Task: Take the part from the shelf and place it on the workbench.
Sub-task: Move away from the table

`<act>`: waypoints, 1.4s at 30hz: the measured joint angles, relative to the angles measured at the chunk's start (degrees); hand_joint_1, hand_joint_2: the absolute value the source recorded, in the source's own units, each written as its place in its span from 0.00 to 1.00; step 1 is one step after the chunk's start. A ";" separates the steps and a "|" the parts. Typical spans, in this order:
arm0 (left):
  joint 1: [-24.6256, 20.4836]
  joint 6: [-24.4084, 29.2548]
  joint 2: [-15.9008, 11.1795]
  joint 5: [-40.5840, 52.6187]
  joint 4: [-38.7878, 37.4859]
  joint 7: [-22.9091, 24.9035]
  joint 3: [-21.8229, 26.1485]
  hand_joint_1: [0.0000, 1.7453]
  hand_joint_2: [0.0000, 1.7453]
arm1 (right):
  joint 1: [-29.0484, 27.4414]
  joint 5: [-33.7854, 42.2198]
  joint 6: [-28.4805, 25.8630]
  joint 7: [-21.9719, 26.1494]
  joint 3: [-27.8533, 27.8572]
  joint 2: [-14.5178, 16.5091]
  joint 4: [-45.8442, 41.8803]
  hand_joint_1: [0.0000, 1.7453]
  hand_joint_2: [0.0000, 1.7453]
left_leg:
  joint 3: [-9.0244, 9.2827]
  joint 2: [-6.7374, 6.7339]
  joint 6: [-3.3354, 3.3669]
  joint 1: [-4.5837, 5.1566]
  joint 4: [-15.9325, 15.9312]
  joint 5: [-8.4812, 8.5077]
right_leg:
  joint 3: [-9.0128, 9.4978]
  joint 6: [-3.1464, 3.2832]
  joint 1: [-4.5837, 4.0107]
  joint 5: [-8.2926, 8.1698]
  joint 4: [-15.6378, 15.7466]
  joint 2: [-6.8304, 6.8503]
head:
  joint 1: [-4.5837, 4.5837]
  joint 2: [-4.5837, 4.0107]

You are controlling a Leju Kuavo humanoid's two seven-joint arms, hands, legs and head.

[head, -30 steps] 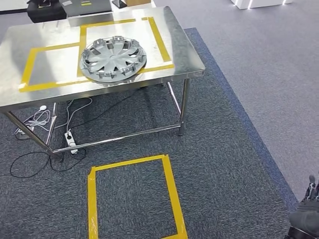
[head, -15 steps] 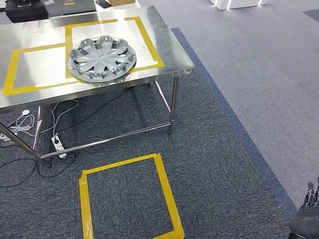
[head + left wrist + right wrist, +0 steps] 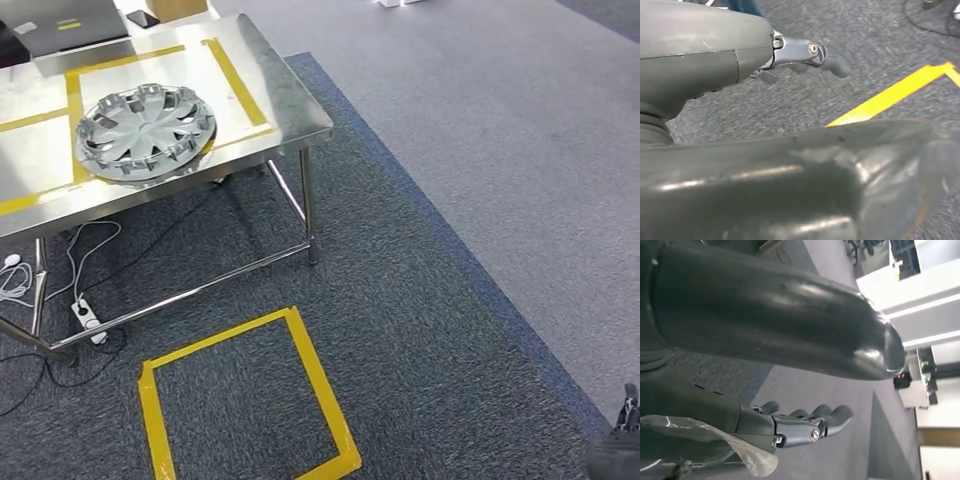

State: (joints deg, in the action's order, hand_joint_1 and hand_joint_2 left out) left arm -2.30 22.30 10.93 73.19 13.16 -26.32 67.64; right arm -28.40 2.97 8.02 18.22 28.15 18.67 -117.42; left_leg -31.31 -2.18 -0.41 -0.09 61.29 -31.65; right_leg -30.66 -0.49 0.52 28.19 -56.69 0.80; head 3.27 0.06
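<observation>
The round silver plastic wheel cover (image 3: pixel 146 131) lies flat on the shiny steel workbench (image 3: pixel 290 100), hollow ribbed side up, so it has no long axis to speak of. It sits at the table's right part in the head view, overlapping the front strip of a yellow tape rectangle (image 3: pixel 235 80) marked on the top. Below the bench, a white power strip (image 3: pixel 88 318) and loose cables rest on dark grey carpet. Further right on the floor is a yellow tape square (image 3: pixel 245 395), its near edge cut off. A lighter grey carpet (image 3: pixel 513 150) runs beyond. The left hand (image 3: pixel 806 52) hangs over the carpet, fingers extended, holding nothing. The right hand (image 3: pixel 806 427) likewise hangs with fingers straight and empty.
</observation>
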 joint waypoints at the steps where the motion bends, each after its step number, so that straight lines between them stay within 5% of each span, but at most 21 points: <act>1: 0.07 -0.01 -0.07 -0.12 0.00 -0.26 0.02 0.00 0.00 | -0.03 0.08 -0.01 0.02 0.02 0.04 0.02 0.00 0.00 | -1.37 0.88 -0.15 -0.06 3.45 -1.99 | -0.08 0.17 0.01 -0.08 -0.01 -0.43 | -0.09 0.00; 3: 0.25 -0.06 -0.11 -0.23 0.00 -0.73 0.06 0.00 0.00 | -0.20 0.25 0.01 0.01 0.05 0.12 0.11 0.00 0.00 | -4.45 1.41 -0.21 -0.12 10.71 -5.12 | -0.21 0.36 -0.05 -0.18 -0.05 -1.46 | -0.09 0.01; 5: 0.35 -0.16 -0.13 -0.21 0.00 -1.06 0.07 0.00 0.00 | -0.49 0.41 -0.01 -0.04 0.09 0.13 0.22 0.00 0.00 | -4.97 1.47 -0.02 -0.12 11.85 -4.17 | -0.18 0.38 -0.12 -0.20 -0.10 -2.58 | -0.09 0.01; 8: 0.39 -0.22 -0.20 -0.15 0.00 -1.16 0.07 0.00 0.00 | -0.70 0.56 -0.14 -0.09 0.11 0.14 0.25 0.00 0.00 | -0.50 3.48 0.81 -0.15 1.43 1.86 | -0.10 0.26 -0.22 -0.17 -0.30 -4.27 | -0.09 0.00; 10: 0.38 -0.19 -0.28 -0.11 0.00 -1.14 0.06 0.00 0.00 | -0.75 0.60 -0.23 -0.17 0.13 0.15 0.26 0.00 0.00 | 1.31 5.04 1.16 -0.14 -3.06 3.06 | -0.56 -0.22 -0.19 -0.29 -0.52 -5.26 | -0.06 0.01; 12: 0.33 -0.15 -0.24 -0.02 0.00 -1.08 0.05 0.00 0.00 | -0.97 0.51 -0.32 -0.29 0.14 0.15 0.25 0.00 0.00 | 1.46 4.70 1.35 -0.11 -3.72 2.92 | -1.16 -0.94 -0.03 -0.56 -0.50 -6.07 | -0.06 0.01; 15: 0.28 -0.09 -0.05 0.18 0.00 -1.03 0.06 0.00 0.00 | -1.25 0.42 -0.44 -0.34 0.11 0.15 0.20 0.00 0.00 | 1.54 3.18 2.21 -0.40 -4.45 3.46 | -3.03 -1.79 -0.01 1.46 -3.46 -3.61 | 0.20 0.01; 17: 0.37 -0.06 -0.03 0.30 0.00 -1.03 0.07 0.00 0.00 | -1.20 0.43 -0.55 -0.39 0.05 0.15 0.22 0.00 0.00 | 1.46 2.04 2.51 -0.34 -4.55 3.50 | -6.37 -2.23 0.11 5.12 -10.52 -1.60 | 0.37 0.01; 19: 0.49 -0.06 -0.01 0.37 0.00 -1.03 0.07 0.00 0.00 | -1.25 0.44 -0.68 -0.46 0.02 0.15 0.26 0.00 0.00 | 1.34 0.77 2.56 -0.28 -4.53 3.45 | -8.97 -2.59 0.22 7.01 -16.23 -1.21 | 0.36 0.01; 21: 0.47 -0.06 0.01 0.38 0.00 -1.03 0.07 0.00 0.00 | -1.32 0.44 -0.74 -0.49 0.03 0.15 0.27 0.00 0.00 | 1.38 -0.38 2.47 -0.28 -4.53 3.38 | -7.38 -2.70 0.27 4.83 -13.79 -0.76 | 0.38 0.01; 23: 0.37 -0.07 0.03 0.39 0.00 -1.03 0.07 0.00 0.00 | -1.31 0.44 -0.74 -0.51 0.02 0.15 0.27 0.00 0.00 | 1.69 -1.31 2.16 -0.17 -4.50 3.19 | -2.69 -2.57 0.17 1.63 -5.55 1.17 | 0.40 0.00; 25: 0.32 -0.08 0.03 0.41 0.00 -1.03 0.07 0.00 0.00 | -1.24 0.44 -0.74 -0.50 0.01 0.15 0.26 0.00 0.00 | 1.97 -2.01 1.67 0.12 -4.34 2.97 | 0.08 -2.04 -0.05 0.58 -0.60 2.51 | 0.33 0.00; 29: 0.23 -0.13 0.05 0.56 0.00 -1.09 0.07 0.00 0.00 | -1.44 0.43 -0.85 -0.50 0.03 0.15 0.25 0.00 0.00 | 1.90 -2.18 0.51 0.03 -3.43 2.03 | -0.11 -0.75 -0.11 0.33 -0.07 1.03 | 0.27 0.00; 32: 0.30 -0.14 0.07 0.66 0.00 -1.14 0.05 0.00 0.00 | -1.38 0.43 -0.84 -0.50 -0.03 0.16 0.22 0.00 0.00 | -1.45 0.75 -0.12 -0.19 5.13 -3.25 | 0.14 -0.08 0.10 -0.04 0.06 -0.30 | 0.13 -0.01; 34: 0.44 -0.16 0.10 0.72 0.00 -1.14 0.05 0.00 0.00 | -1.36 0.42 -0.82 -0.50 -0.08 0.16 0.23 0.00 0.00 | -4.39 1.33 -0.10 -0.22 11.87 -5.63 | 0.12 -0.01 0.03 -0.08 0.01 -1.44 | 0.15 -0.01; 36: 0.50 -0.19 0.14 0.74 0.00 -1.14 0.05 0.00 0.00 | -1.36 0.42 -0.82 -0.50 -0.08 0.16 0.25 0.00 0.00 | -4.31 1.49 0.15 -0.21 11.17 -3.54 | 0.23 -0.02 -0.01 -0.08 -0.06 -2.73 | 0.15 0.00; 39: 0.50 -0.19 0.13 0.78 0.00 -1.14 0.05 0.00 0.00 | -1.32 0.42 -0.82 -0.50 -0.10 0.17 0.24 0.00 0.00 | -0.04 3.94 0.85 -0.30 0.34 2.47 | 0.27 -0.24 -0.06 0.03 -0.31 -4.62 | 0.17 -0.01; 42: 0.41 -0.23 0.13 0.84 0.00 -1.18 0.05 0.00 0.00 | -1.36 0.41 -0.81 -0.52 -0.16 0.18 0.24 0.00 0.00 | 1.12 5.05 1.12 -0.23 -3.26 2.92 | -0.56 -1.16 0.05 -0.15 -0.62 -6.06 | 0.20 -0.01</act>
State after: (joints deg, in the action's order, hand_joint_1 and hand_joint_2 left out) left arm -1.89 22.06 11.06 74.03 13.16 -27.50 67.69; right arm -29.75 3.38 7.20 17.71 27.99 18.84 -117.18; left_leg -30.19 2.86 0.71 -0.32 58.03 -28.74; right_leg -31.22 -1.65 0.57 28.04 -57.31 -5.26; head 3.48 0.05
